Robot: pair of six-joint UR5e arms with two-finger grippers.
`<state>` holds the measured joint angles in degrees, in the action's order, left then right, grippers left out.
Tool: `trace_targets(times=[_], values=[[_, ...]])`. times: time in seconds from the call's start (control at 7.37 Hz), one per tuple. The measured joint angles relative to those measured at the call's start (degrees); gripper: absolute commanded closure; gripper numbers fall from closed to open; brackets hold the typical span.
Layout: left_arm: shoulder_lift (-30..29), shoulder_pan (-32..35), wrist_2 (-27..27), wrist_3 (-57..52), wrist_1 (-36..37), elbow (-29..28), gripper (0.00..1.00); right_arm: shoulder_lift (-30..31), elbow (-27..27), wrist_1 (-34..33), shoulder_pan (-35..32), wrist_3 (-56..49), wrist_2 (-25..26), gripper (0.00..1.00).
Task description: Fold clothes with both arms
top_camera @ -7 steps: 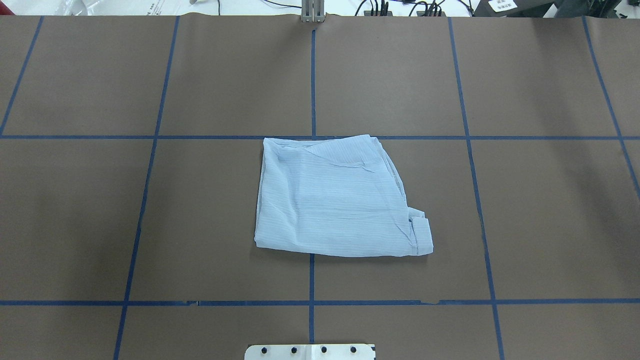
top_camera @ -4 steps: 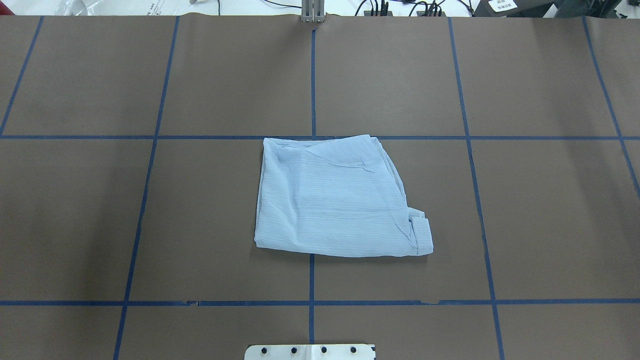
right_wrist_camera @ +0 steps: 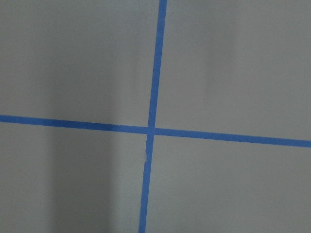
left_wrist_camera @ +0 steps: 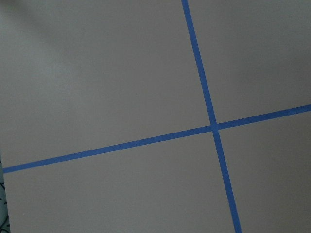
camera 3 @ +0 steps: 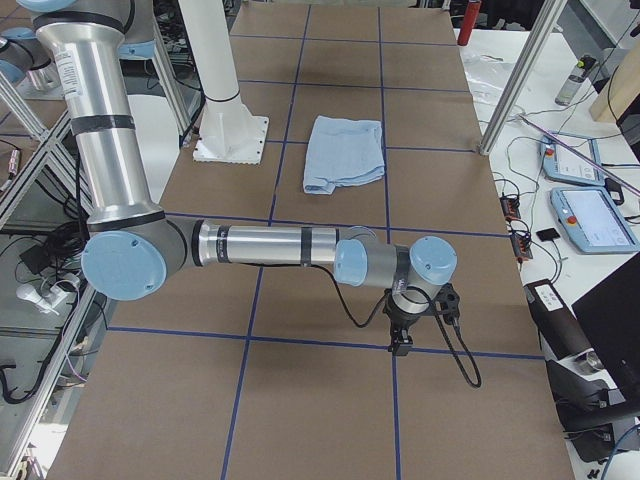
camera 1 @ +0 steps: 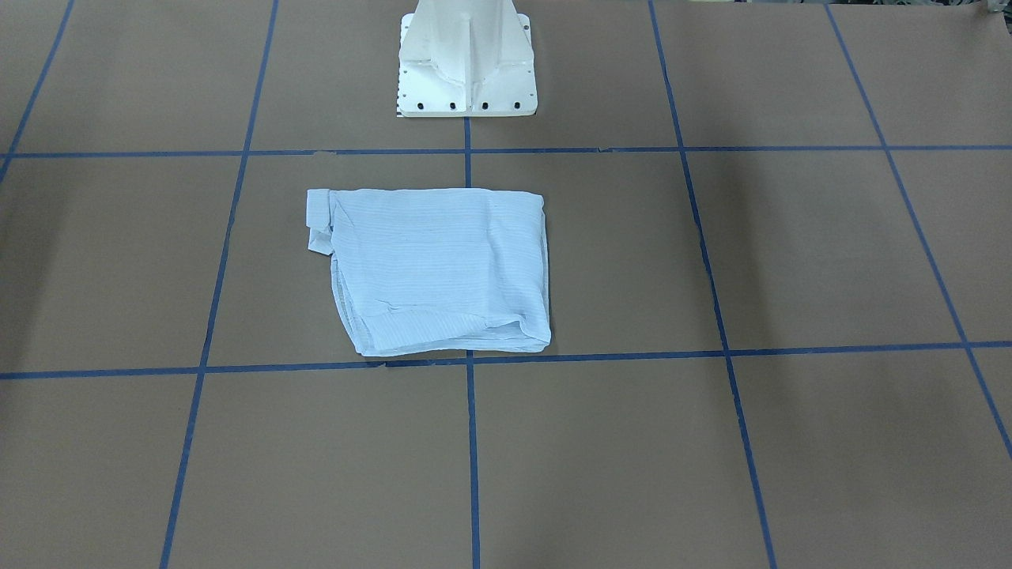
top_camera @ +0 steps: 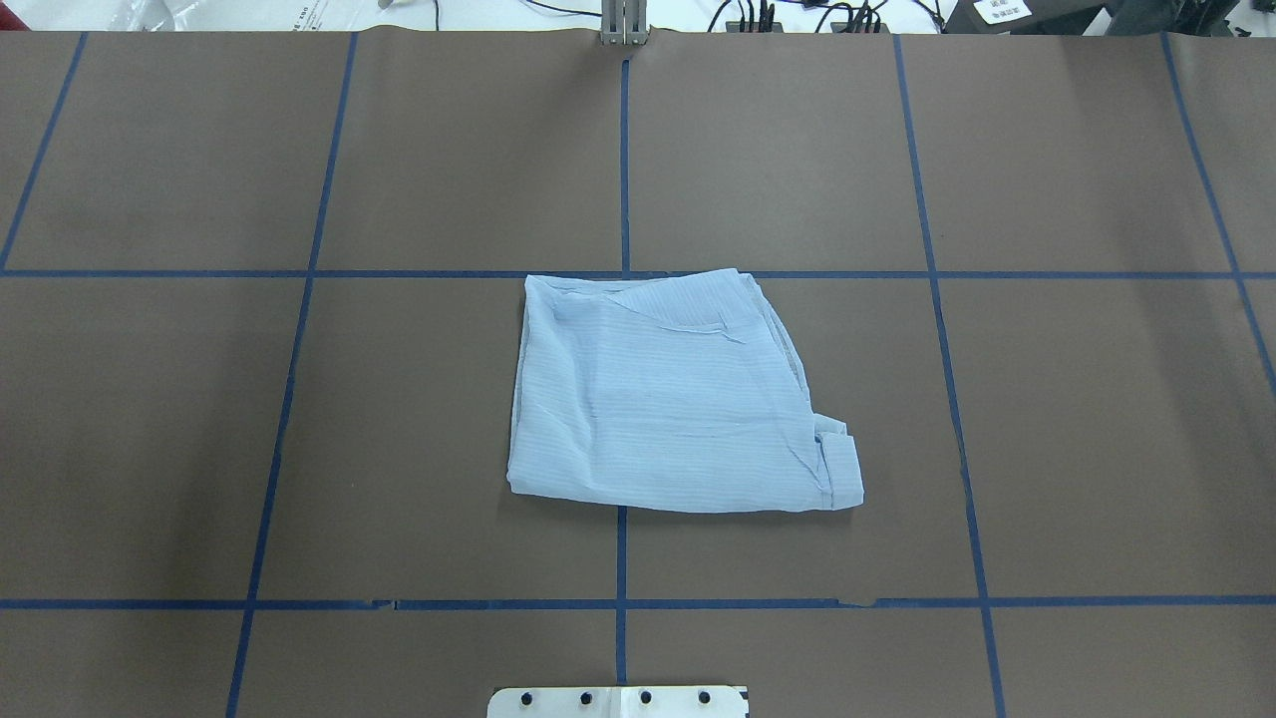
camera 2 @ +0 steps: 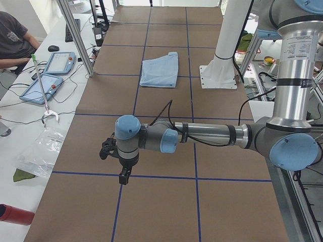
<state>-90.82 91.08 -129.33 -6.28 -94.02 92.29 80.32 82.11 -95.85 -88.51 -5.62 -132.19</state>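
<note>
The pale blue striped shirt lies folded into a rough rectangle at the middle of the brown table, with a cuff sticking out at one corner. It also shows in the front view and both side views. My left gripper hangs over a blue tape crossing far to the left of the shirt, and my right gripper likewise far to the right. Both point down and hold nothing that I can see. I cannot tell whether either is open or shut. Both wrist views show only table and tape.
The white pedestal base stands just behind the shirt on the robot's side. Blue tape lines divide the brown table into squares. A person sits at a side bench with tablets and a plastic bag.
</note>
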Motion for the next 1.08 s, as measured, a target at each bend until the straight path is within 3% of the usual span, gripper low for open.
trace_targets(times=[0.54,1.08], values=[[1.84,-0.02,-0.84,-0.03,6.81,4.54,0.00,10.29,14.10,-1.47,-0.42,8.93,-0.41,0.00],[1.96,-0.02,-0.90,-0.18,6.91,4.80,0.00,12.63,17.37,-1.21,-0.81,11.77,-1.17,0.00]])
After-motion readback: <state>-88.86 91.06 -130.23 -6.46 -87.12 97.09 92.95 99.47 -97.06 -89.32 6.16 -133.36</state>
